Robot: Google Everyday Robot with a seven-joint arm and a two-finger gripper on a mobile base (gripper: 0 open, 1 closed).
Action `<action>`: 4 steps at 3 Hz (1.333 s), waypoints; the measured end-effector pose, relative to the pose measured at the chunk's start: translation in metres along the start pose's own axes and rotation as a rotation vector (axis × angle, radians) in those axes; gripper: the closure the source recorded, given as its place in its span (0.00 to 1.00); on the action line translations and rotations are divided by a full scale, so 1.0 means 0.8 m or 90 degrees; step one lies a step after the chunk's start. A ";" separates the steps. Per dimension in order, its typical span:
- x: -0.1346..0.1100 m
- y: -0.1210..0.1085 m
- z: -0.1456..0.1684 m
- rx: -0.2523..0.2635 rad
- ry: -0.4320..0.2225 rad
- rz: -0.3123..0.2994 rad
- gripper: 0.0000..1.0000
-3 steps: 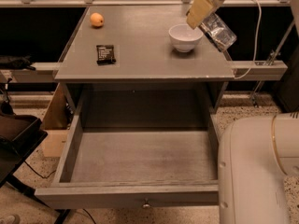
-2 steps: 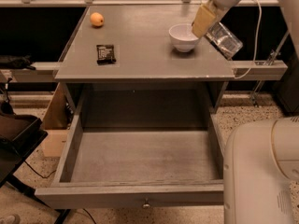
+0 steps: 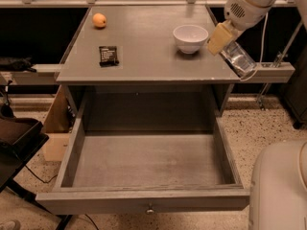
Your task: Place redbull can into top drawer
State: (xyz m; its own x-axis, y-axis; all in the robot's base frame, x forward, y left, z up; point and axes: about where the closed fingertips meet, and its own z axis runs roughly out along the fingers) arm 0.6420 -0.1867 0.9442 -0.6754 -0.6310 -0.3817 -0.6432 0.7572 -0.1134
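My gripper (image 3: 228,48) hangs over the right edge of the grey table top (image 3: 144,42), just right of the white bowl. It is shut on the redbull can (image 3: 239,59), a slim silver can held tilted, its lower end pointing down and to the right past the table's edge. One tan finger (image 3: 218,38) shows on the can's left side; the other is hidden behind it. The top drawer (image 3: 144,163) is pulled wide open below the table, its flat grey bottom bare, with a small round knob (image 3: 150,209) on its front. The can is above and to the right of the drawer's back right corner.
A white bowl (image 3: 190,36), an orange fruit (image 3: 99,20) and a dark snack packet (image 3: 108,55) sit on the table top. Part of my white arm (image 3: 280,190) is at the bottom right beside the drawer. A black seat (image 3: 17,133) and a cardboard box (image 3: 55,128) stand to the left.
My gripper has carried the can to the right and downward, from beside the bowl to past the table's right edge. The drawer and the table's objects have not moved.
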 end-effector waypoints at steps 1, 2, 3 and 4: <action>-0.010 -0.001 0.010 -0.015 -0.031 0.009 1.00; 0.007 0.030 0.015 -0.092 -0.085 0.016 1.00; 0.062 0.072 0.014 -0.209 -0.138 0.023 1.00; 0.100 0.133 0.007 -0.281 -0.170 -0.024 1.00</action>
State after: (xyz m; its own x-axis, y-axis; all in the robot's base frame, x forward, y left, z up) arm 0.5214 -0.1553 0.8962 -0.5699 -0.5477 -0.6125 -0.7954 0.5549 0.2439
